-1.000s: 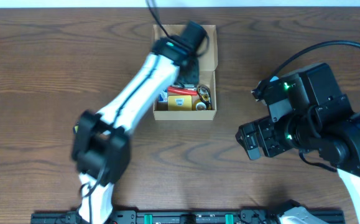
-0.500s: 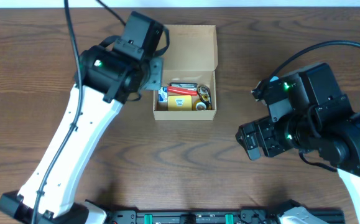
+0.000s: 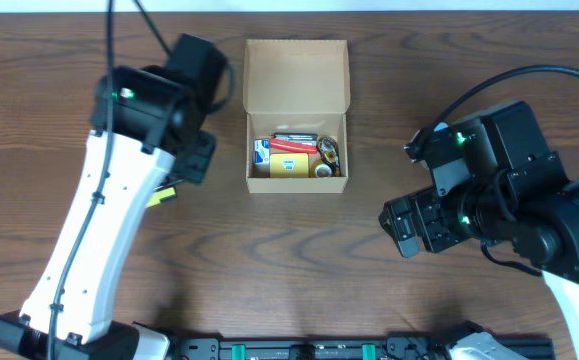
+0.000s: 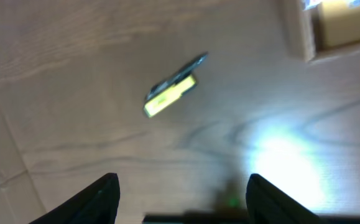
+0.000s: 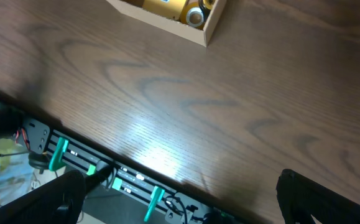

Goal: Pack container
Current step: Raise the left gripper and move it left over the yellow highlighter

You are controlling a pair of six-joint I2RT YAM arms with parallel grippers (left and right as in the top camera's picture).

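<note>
Cardboard container, open flap, woodgrain table

Left arm: no longer stretched over the container; it has swung clear to the left of it, over bare table.
Left gripper: withdrawn from above the container's contents; it now hangs just beside the left wall, fingers spread.
Container view: flap lid and interior were partly covered by the arm and now show whole from overhead.
Small yellow-and-black item: newly visible at the arm's edge, left of the container.
</note>
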